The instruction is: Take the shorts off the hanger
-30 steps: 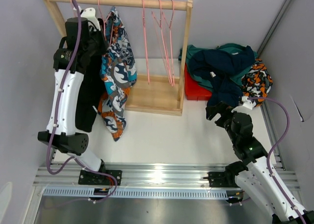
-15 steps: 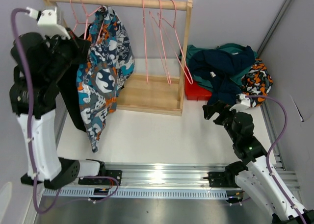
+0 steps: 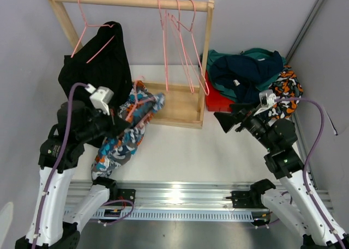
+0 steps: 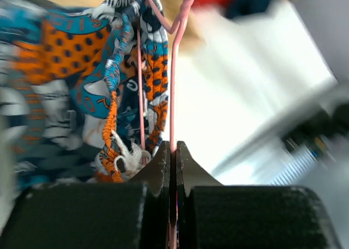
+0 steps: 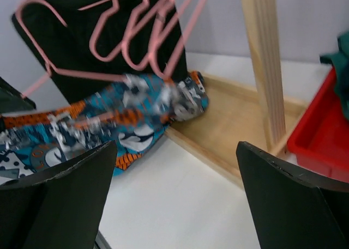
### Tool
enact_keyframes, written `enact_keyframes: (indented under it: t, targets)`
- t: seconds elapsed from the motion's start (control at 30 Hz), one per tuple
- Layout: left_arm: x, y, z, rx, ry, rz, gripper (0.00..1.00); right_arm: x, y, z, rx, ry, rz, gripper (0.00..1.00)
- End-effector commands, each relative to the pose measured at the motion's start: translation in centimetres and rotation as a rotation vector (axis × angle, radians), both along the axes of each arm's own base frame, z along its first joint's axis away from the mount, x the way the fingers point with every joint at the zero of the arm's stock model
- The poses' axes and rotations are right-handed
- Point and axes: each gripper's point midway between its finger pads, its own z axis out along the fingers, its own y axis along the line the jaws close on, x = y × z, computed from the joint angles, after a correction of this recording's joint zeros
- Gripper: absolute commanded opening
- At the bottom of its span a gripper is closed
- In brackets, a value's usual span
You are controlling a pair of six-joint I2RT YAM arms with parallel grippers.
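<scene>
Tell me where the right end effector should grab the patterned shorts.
Grip the bunched end of the patterned shorts at the wooden base edge, coming from the right. That end faces the open right end effector, while the left end effector pinches the hanger.

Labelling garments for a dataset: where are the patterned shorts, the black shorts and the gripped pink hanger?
patterned shorts (image 3: 122, 147), top view, bunched middle.
black shorts (image 3: 103, 74), top view, front panel.
pink hanger (image 4: 173, 96), left wrist view, straight wire.

Blurred lettering, maybe "ONG", on blue-orange-white patterned shorts (image 4: 60, 69); nothing else legible.
</scene>
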Motion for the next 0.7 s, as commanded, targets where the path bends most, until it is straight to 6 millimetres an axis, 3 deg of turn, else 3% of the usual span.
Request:
enact_keyframes:
  t: [0.0, 0.07, 0.1, 0.2, 0.33, 0.47, 0.6, 0.67]
  targets:
    - [-5.0, -4.5, 3.9, -0.145, -0.097, -0.315, 0.00, -1.1, 1.4, 4.6, -0.029, -0.151, 0.109, 0.99]
    - [-7.4, -5.6, 5.4, -0.184, -0.108, -0.426, 0.00, -1.0, 1.7, 5.4, -0.036, -0.158, 0.120, 1.00]
    - [-8.5, -5.7, 7.5, -0.201, -0.164, -0.452, 0.00, -1.0, 1.7, 5.6, -0.039, -0.161, 0.121, 1.00]
    - [-10.6, -6.2, 10.3, -0.245, -0.224, -0.537, 0.00, -1.4, 1.9, 6.6, -0.032, -0.177, 0.140, 0.99]
    - [-10.4, -6.3, 12.3, -0.240, -0.254, -0.540, 0.00, -1.8, 2.0, 7.2, -0.037, -0.189, 0.152, 0.99]
    - [-9.9, -6.5, 12.6, -0.237, -0.248, -0.540, 0.00, -1.8, 1.9, 7.7, -0.041, -0.201, 0.143, 0.99]
    - [-9.8, -6.5, 12.6, -0.239, -0.256, -0.533, 0.00, -1.6, 2.3, 6.1, -0.047, -0.150, 0.158, 0.99]
    - [-9.6, -6.5, 12.6, -0.235, -0.257, -0.524, 0.00, -1.6, 2.8, 6.8, -0.017, -0.172, 0.174, 0.99]
